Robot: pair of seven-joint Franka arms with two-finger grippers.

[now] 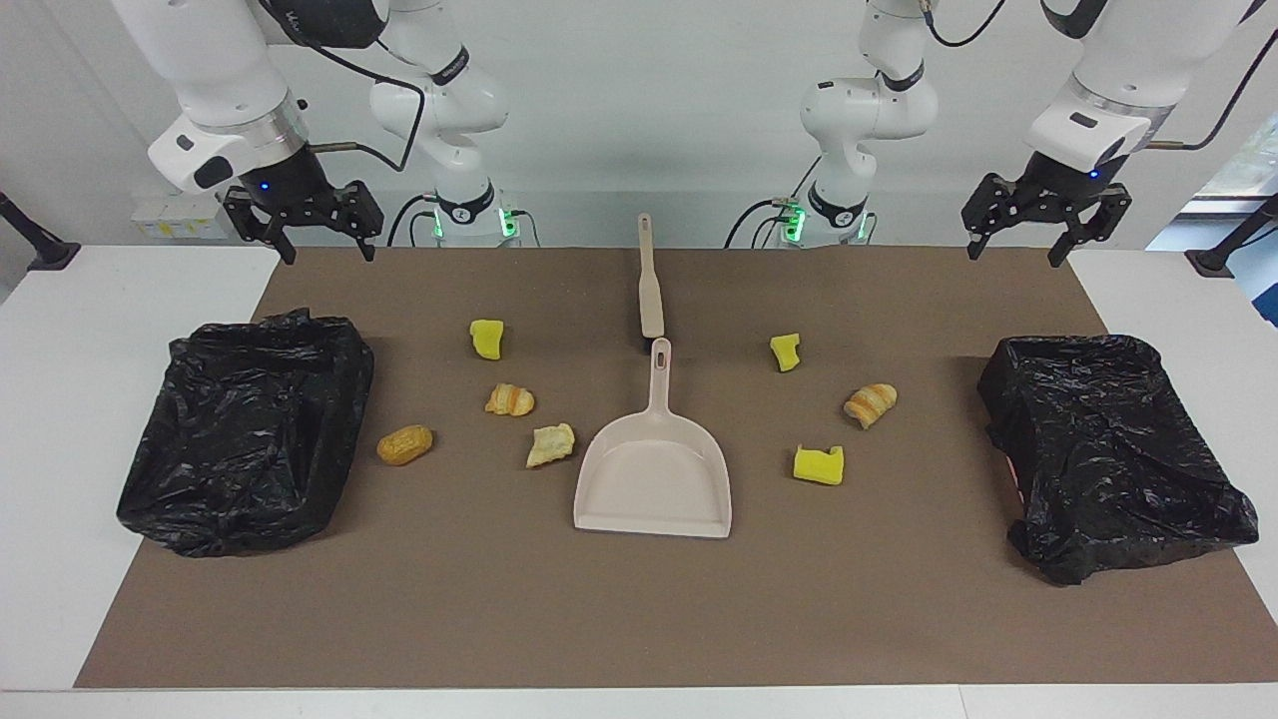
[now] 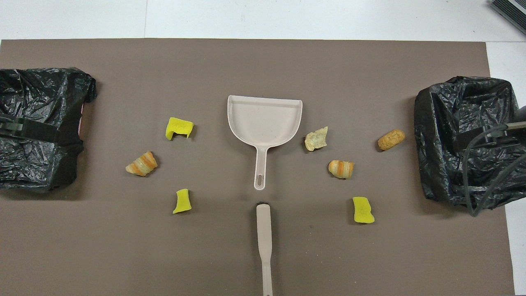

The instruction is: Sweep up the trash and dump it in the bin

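A brown mat [image 1: 639, 599] carries 2 black-bagged bins [image 1: 245, 429] at its ends, a dustpan [image 1: 654, 479] and brush [image 1: 649, 280] mid-table, and 7 trash bits [image 1: 514, 399] scattered beside the dustpan. Left gripper [image 1: 1043, 235] and right gripper [image 1: 305, 235] hang high over the bins, jaws wide, holding nothing.

White desk [image 1: 60, 399] with a brown mat [image 1: 639, 619] over most of it. On the mat: beige dustpan [image 1: 654, 479] at centre, handle toward the robots; beige brush [image 1: 649, 280] in line with it, nearer the robots. Black-bagged bin [image 1: 245, 429] at the right arm's end, another [image 1: 1108, 449] at the left arm's end. Trash loose on either side of the dustpan: three yellow sponge chunks [image 1: 486, 339], four bread pieces [image 1: 404, 444].
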